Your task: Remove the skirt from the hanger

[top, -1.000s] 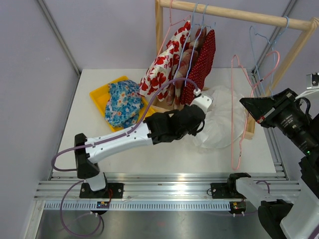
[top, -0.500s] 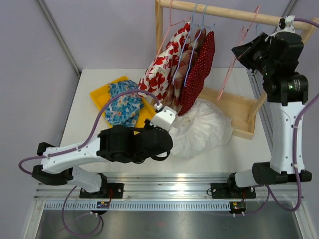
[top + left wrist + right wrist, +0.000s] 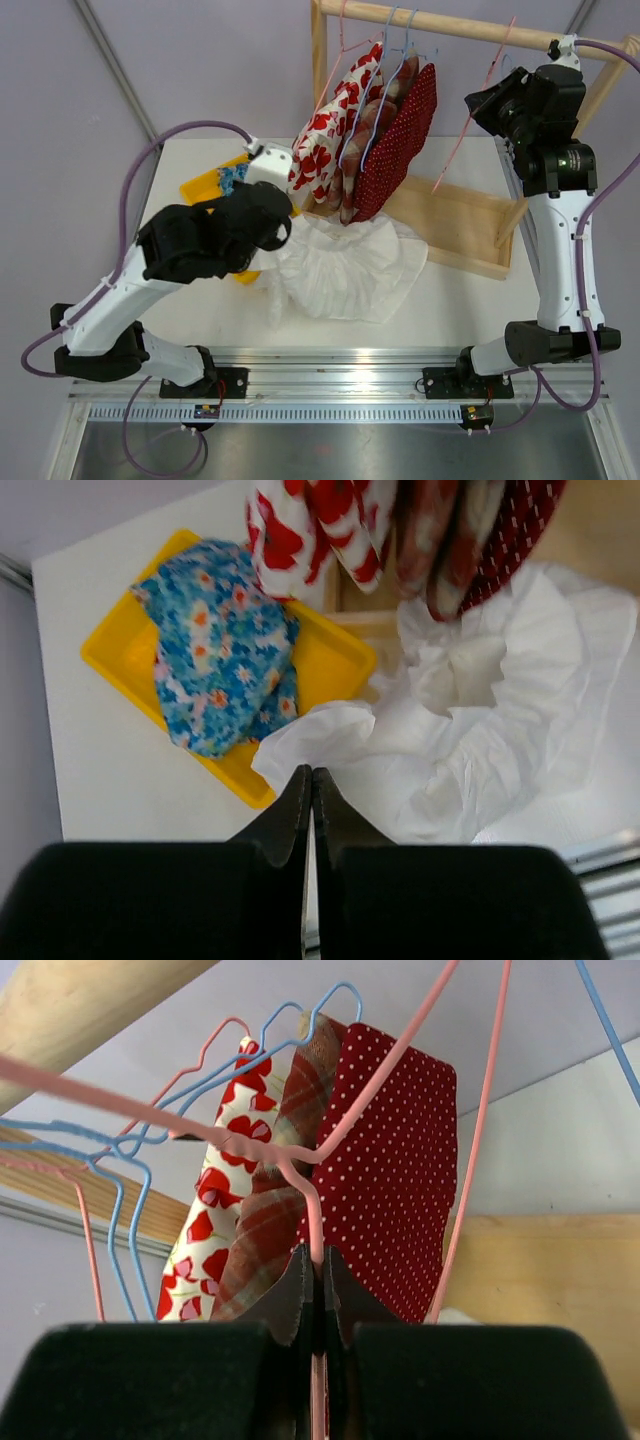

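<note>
White skirt [image 3: 350, 270] is off its hanger and lies crumpled on the worktop [image 3: 480, 310], in front of the rack's wooden base frame [image 3: 450, 215], its waist opening facing up. Left gripper [image 3: 310, 772]: jaws pressed together on the skirt's near-left edge. In the left wrist view a pointed fold of white fabric meets the tips, and in the top view that edge is lifted off the worktop towards the jaws, with a flap hanging below. The rest of the skirt spreads out to the right of the left jaws, and its far edge lies under the hanging garments. Right gripper [image 3: 315, 1252]: jaws closed on the wire of a bare pink hanger [image 3: 385, 1061], held high near the right end of the wooden rail [image 3: 450, 27] and well apart from the white skirt. The hanger's hook is up at the rail (cannot tell whether it sits on it). Three skirts hang on the rail: red polka-dot skirt [image 3: 395, 1180], plaid skirt [image 3: 265, 1240] and poppy-print skirt [image 3: 215, 1210], on blue hangers [image 3: 300, 1010] and a pink one. Left of the white skirt is a yellow tray [image 3: 330, 660] holding a blue floral garment [image 3: 220, 660]. The skirt's edge lies just beside the tray's near corner.
</note>
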Tool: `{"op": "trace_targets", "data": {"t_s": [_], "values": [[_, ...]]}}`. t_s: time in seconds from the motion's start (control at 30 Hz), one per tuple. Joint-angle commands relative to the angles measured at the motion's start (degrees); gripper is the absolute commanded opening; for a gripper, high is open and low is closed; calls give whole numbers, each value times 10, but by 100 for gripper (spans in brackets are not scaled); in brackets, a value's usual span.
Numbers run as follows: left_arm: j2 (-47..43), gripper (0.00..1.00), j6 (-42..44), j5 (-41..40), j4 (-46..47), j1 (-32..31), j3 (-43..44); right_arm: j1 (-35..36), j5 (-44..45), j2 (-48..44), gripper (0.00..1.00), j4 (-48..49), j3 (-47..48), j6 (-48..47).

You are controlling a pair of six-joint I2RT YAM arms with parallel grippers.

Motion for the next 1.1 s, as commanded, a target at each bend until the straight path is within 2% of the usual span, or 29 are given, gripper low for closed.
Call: {"op": "trace_targets", "data": {"t_s": [0.0, 0.27, 0.43, 0.5, 0.53, 0.57, 0.6, 0.77, 0.87, 1.0, 1.03, 1.07], "values": [[0, 0, 107, -14, 50, 46, 83, -7, 6, -22, 0, 39, -31, -11], [58, 0, 199, 33, 103, 148, 199, -31, -16, -8, 0, 35, -28, -19], [80, 0, 263, 34, 153, 218, 279, -35, -35, 3, 1, 14, -11, -20], [74, 0, 297, 34, 197, 239, 267, -35, -43, 4, 57, 2, -18, -19], [68, 0, 306, 34, 246, 263, 257, -35, -49, 2, 77, -1, -25, -18], [67, 0, 314, 37, 268, 276, 253, -35, -50, -7, 92, -3, -33, -16], [65, 0, 317, 37, 320, 288, 246, -35, -52, -15, 99, -2, -59, -12], [58, 0, 338, 119, 479, 379, 164, -34, -78, -107, 100, 32, -173, -2], [114, 0, 345, 145, 520, 434, 196, -35, -107, -164, 99, 58, -245, 8], [197, 0, 329, 115, 525, 499, 252, -35, -140, -226, 100, 70, -301, 4], [211, 4, 321, 116, 523, 523, 253, -35, -147, -249, 100, 75, -305, 1], [222, 58, 295, 116, 520, 532, 247, -35, -158, -261, 99, 92, -308, -5]]}}
